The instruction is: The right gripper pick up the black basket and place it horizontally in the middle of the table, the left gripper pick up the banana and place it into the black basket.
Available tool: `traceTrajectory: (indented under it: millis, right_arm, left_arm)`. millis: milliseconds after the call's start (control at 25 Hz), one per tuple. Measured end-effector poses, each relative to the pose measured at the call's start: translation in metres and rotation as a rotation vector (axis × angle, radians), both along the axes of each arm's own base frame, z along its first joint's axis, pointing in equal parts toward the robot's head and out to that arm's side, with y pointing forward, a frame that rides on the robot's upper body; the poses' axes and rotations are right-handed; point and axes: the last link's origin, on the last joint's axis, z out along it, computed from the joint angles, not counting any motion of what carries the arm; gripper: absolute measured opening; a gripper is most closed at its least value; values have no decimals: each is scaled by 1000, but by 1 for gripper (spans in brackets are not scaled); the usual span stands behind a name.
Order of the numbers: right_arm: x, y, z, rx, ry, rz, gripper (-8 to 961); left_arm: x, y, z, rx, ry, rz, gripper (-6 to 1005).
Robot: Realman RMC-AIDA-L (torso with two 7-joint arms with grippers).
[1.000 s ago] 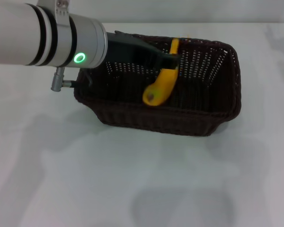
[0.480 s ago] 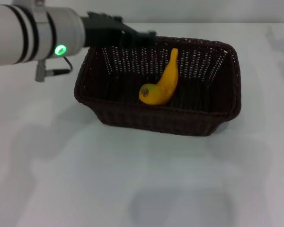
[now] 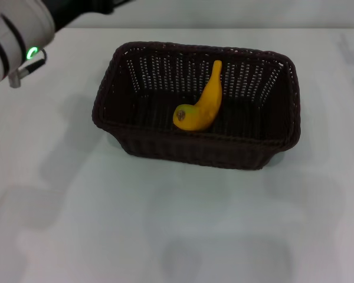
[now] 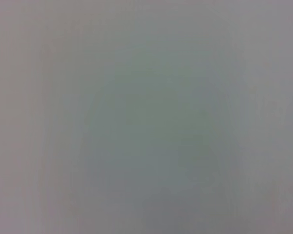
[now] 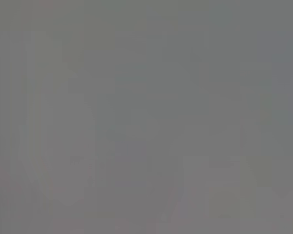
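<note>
The black basket (image 3: 265,150) lies lengthwise across the middle of the white table (image 3: 165,224) in the head view. The yellow banana (image 3: 202,107) lies inside it, its stem leaning up against the far wall and its dark tip toward the near wall. My left gripper (image 3: 85,7) is at the upper left corner, well clear of the basket; only its black base and the silver arm end with the green light show, and its fingers run out of view. The right gripper is not in view. Both wrist views show only a plain grey surface.
Bare white table surrounds the basket on all sides. Faint shadows lie on the table in front of the basket and to its left.
My left gripper let go of the banana, which now rests in the basket, and the arm has drawn back up and to the left, away from the basket.
</note>
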Motion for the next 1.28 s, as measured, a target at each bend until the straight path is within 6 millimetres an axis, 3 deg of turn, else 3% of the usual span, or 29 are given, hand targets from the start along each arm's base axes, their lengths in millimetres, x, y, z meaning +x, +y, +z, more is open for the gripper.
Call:
traceTrajectory:
  millis: [360,600,920,1280]
  right_arm:
    - [14,2,3,-1,5,-40,642]
    - [19,4,3,-13,-8,-51,645]
    - [30,4,5,-9,5,-85,730]
    - [42,3,7,23,69,-125,864]
  left_arm:
    - [-28,-16,1,412,24,-132,885]
    - [-55,-21,6,546,23,-108,885]
    - [-88,-40,12,764,62,-116,885]
    - [-100,-60,11,928,153,-180,885]
